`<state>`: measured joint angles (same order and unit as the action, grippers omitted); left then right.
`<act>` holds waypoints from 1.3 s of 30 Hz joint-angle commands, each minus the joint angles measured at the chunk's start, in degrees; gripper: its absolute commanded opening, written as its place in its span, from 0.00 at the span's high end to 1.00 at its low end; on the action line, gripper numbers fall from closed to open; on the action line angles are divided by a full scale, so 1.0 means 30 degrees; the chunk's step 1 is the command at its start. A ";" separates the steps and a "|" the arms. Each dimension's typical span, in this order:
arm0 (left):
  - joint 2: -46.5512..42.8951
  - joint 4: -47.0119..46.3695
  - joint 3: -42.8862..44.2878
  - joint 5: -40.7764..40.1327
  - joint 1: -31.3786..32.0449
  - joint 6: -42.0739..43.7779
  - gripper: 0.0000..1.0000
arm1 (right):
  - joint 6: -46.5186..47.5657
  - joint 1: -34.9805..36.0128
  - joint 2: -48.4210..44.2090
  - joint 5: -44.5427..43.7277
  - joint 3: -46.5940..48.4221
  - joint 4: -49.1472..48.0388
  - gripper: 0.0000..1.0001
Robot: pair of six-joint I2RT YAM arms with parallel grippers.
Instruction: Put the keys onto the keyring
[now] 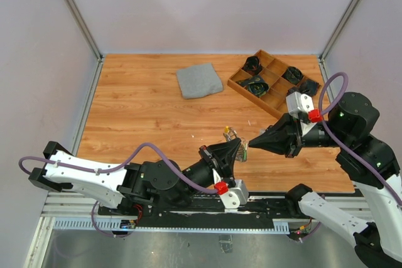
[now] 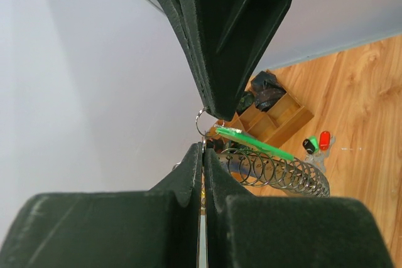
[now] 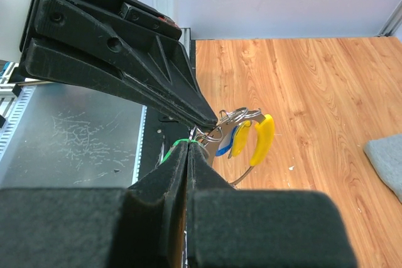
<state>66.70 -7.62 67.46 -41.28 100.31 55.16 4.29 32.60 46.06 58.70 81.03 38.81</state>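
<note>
Closest to the left wrist lens, left gripper (image 2: 202,150), jaws pressed flat together, no gap. Just past the tips, a small split ring (image 2: 200,122), standing between this pair of fingers and the right gripper (image 2: 213,110), which points sideways, about level; whether pinched by the left or merely resting there, cannot tell. Right gripper likewise fully closed, with the green key (image 2: 254,143) starting right at its tips and slanting away, seemingly nipped by one end. Below that key, the keyring (image 2: 282,174), a silvery coil-like loop, up off the table (image 1: 144,117) just beside the left fingers. From the right wrist: yellow key (image 3: 262,140) and blue key (image 3: 225,145) hanging side by side just off the left gripper's tip. Farther off, red key (image 2: 325,139) against the wood (lying or hanging, hard to say). Seen from above, both grippers tip to tip over the near middle of the table, the bundle between them. Well apart at the back, grey cloth (image 1: 199,81) and wooden tray (image 1: 233,83) with dark items in its compartments.
</note>
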 commanded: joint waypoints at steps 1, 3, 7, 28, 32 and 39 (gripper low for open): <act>-0.0303 -0.1006 0.0353 0.0150 0.0166 -0.0102 1.00 | -0.0143 0.0332 -0.0153 -0.0629 -0.0147 -0.0145 1.00; -0.0328 -0.1006 0.0382 0.0165 0.0181 -0.0126 0.99 | -0.0143 0.0354 -0.0121 -0.0723 -0.0134 0.0001 0.99; -0.0346 -0.1028 0.0344 0.0165 0.0170 -0.0132 1.00 | -0.0128 0.0348 -0.0091 -0.0815 -0.0219 0.0068 0.99; -0.0612 -0.1185 0.0247 0.0331 0.0166 -0.0559 0.99 | -0.0556 0.0350 -0.0121 -0.1727 -0.0459 0.0022 1.00; -0.0767 -0.1276 0.0191 0.0859 0.0166 -0.1377 0.99 | -0.1216 0.0345 -0.0077 -0.1685 -0.0581 -0.0394 0.99; -0.1348 -0.2008 -0.0188 0.2062 0.0181 -0.2979 0.99 | -0.1291 0.0354 0.0113 -0.1381 -0.0454 0.0057 0.99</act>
<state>65.19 -8.36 67.35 -38.33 100.31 49.87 1.43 32.60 46.09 54.41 79.75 39.53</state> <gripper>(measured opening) 0.017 0.009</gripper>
